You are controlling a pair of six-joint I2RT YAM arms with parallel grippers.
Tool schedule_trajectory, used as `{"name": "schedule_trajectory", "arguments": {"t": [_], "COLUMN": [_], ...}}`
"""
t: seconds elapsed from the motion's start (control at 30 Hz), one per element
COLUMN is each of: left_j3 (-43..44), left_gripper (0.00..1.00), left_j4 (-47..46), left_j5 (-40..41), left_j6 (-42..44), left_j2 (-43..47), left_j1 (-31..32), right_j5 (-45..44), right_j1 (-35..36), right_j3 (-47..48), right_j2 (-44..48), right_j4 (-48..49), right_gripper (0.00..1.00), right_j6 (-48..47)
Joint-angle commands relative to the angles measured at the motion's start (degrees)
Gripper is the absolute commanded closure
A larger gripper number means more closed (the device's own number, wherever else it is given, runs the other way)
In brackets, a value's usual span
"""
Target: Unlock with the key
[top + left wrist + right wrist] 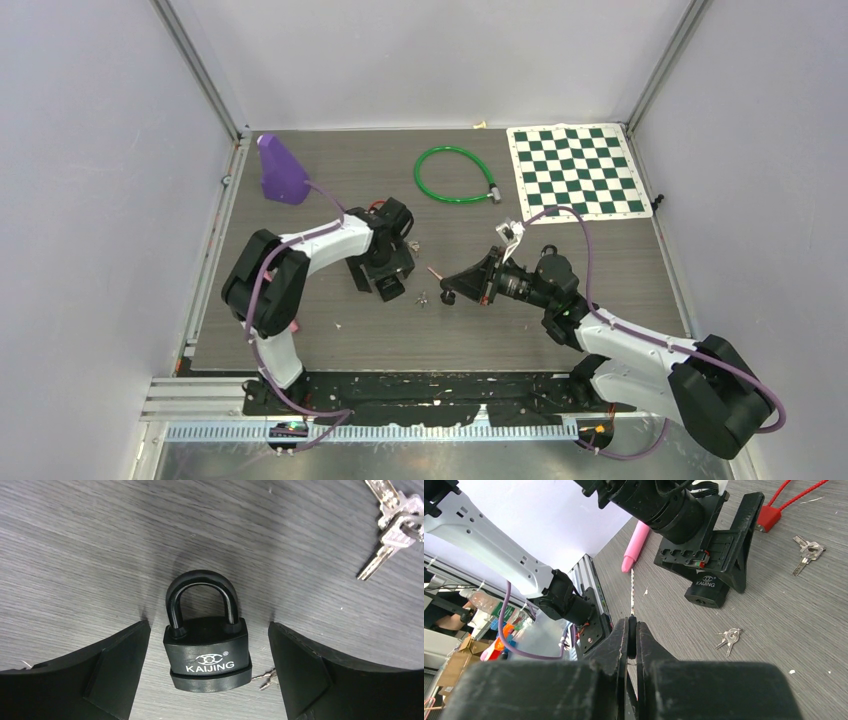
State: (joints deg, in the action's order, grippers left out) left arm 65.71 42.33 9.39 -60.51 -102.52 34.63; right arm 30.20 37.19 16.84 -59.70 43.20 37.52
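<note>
Dark wood-grain table [480,340] boxed in by plain grey walls, both arms reaching in from the near edge.

Closest thing to look at is the right gripper [631,625]. It's pinched tight on the key [631,592], whose thin toothed blade pokes straight out past the fingertips. From above it sits at about 3 o'clock of the padlock [207,655] with the key tip aimed that way, but it's apart from the lock.

A small bunch of keys [423,297] is lying flat on the table between the two grippers, at roughly 4 o'clock of the lock.

The left gripper [385,275] is over the padlock with its jaws wide apart. Its fingers [120,665] sit on either side of the black KAIJING body, and there's a clear gap on both sides, so nothing's gripped. The shackle is seated in the body.

A second key bunch [395,520] is just past the lock at 1 o'clock.

Further back there's a green cable loop [455,175] at around 1 o'clock and a green-and-white checkerboard [578,170] at 2 o'clock. A purple wedge-shaped thing [282,170] sits at 11 o'clock near the back left corner.
</note>
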Motion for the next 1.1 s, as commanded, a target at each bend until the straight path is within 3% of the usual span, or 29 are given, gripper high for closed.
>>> {"name": "schedule_trajectory", "arguments": {"t": [0.0, 0.2, 0.4, 0.43, 0.7, 0.87, 1.07], "left_j3": [1.44, 0.16, -3.11, -3.35, -1.98, 0.31, 0.38], "left_gripper": [0.1, 0.28, 0.71, 0.75, 0.76, 0.76, 0.76], "left_j4": [2.05, 1.81, -0.39, 0.06, 8.18, 14.96, 17.77], "left_j5": [0.63, 0.14, -1.98, -2.27, -3.08, -3.58, -5.08], "left_j6": [-4.73, -8.04, -10.37, -10.5, -11.02, -12.33, -12.94], "left_j2": [-1.4, -1.51, 1.92, 3.02, 14.72, 19.44, 24.12], "left_j1": [-0.94, -0.97, -1.8, -1.91, -2.2, -2.21, -2.2], "right_j5": [1.04, 1.33, 1.34, 1.39, -3.03, -3.45, -6.5], "right_j1": [0.27, 0.26, 0.29, 0.42, 6.62, 10.0, 12.7], "right_j3": [-0.25, -0.26, -0.24, -0.11, 0.36, 0.6, 2.64], "right_j2": [1.47, 0.72, 0.53, 0.41, -4.51, -13.56, -21.85], "right_j4": [1.87, 1.86, 1.26, 0.78, 1.95, 13.19, 20.07], "right_gripper": [0.95, 0.95, 0.95, 0.95, 0.95, 0.95, 0.95], "right_j6": [-1.45, -1.74, -1.87, -1.8, -1.01, 4.73, 9.43]}}
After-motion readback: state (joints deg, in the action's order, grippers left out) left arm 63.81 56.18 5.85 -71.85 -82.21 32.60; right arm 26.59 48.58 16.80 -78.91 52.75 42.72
